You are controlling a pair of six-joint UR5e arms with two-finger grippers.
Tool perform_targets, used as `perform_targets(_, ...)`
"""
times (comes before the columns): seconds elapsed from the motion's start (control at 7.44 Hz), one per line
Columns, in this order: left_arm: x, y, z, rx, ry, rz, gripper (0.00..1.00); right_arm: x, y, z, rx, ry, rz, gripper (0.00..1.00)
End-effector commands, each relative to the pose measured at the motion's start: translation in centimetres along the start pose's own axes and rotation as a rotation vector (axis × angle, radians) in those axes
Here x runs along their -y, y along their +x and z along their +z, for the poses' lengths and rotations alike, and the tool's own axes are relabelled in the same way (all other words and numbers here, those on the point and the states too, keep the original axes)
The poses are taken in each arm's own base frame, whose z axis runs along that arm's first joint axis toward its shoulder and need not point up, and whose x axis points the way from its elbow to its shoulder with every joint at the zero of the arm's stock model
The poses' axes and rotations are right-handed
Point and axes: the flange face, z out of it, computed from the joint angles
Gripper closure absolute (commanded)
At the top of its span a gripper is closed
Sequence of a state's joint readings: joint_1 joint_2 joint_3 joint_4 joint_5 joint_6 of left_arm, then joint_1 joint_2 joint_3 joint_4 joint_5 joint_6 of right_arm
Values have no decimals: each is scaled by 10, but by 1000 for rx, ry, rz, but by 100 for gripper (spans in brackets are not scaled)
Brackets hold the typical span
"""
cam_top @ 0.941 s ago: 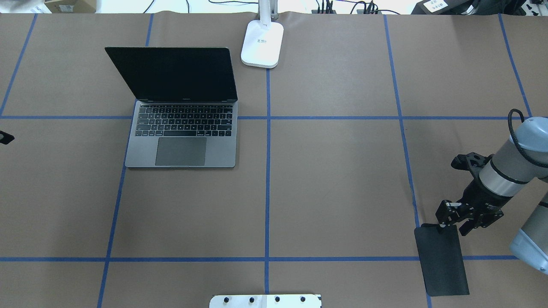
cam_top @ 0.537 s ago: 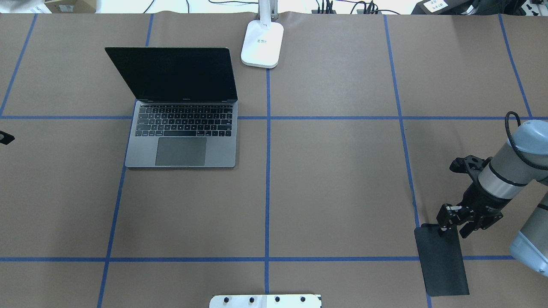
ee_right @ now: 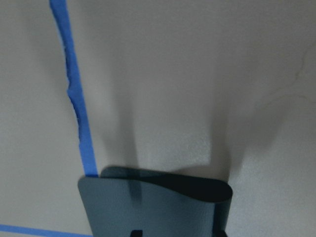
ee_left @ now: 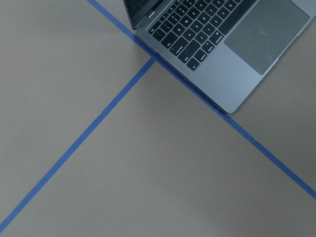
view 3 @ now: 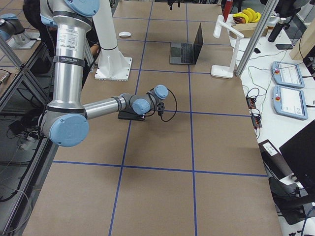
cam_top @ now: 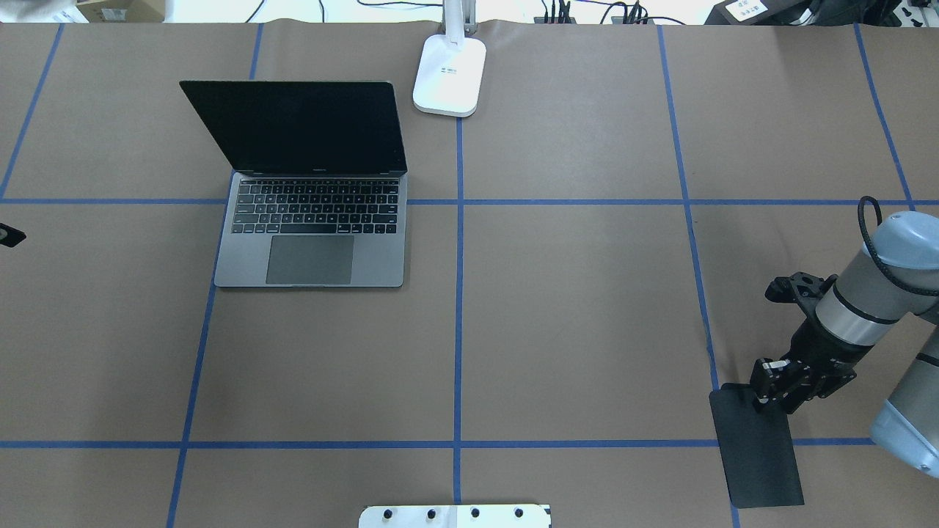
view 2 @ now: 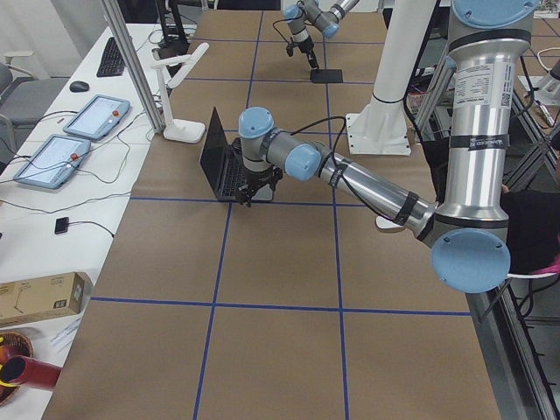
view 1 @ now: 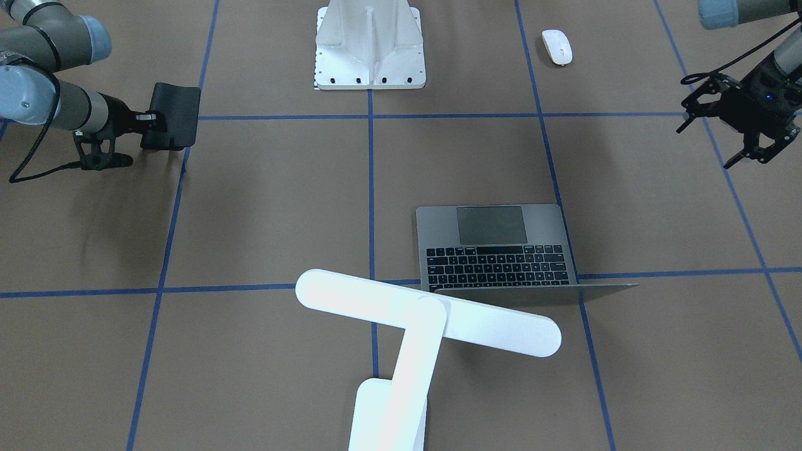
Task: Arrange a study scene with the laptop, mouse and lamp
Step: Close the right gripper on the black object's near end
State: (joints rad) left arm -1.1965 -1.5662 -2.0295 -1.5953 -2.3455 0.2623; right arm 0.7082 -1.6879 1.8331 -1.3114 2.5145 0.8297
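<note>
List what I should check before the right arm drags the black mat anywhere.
1. Right tool grip on the black mat: not yet, part open at its far edge, which curls up.
2. Left tool away from the laptop: ok, open, beside it, not touching.
3. Laptop open, keyboard facing the robot: ok.
4. Mouse off the mat: ok, lying alone near the white pedestal.
5. Lamp standing: ok, base beside the laptop's screen.

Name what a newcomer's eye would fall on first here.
The open laptop on the robot's left side, its screen dark, comes first, with the white lamp beside it at the far edge. Over on the right, the right hand is part open over the curled edge of a black mat.
</note>
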Motion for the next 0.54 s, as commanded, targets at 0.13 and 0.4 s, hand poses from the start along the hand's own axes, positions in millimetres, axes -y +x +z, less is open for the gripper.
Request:
perform_targets(0.13,0,-1,1,-1,-2,-2,1,-1,0,-3,6,1,-6,48)
perform_targets(0.4,0,0,1,-1,-2,0,1,-1,2,0,0,-7,4,43)
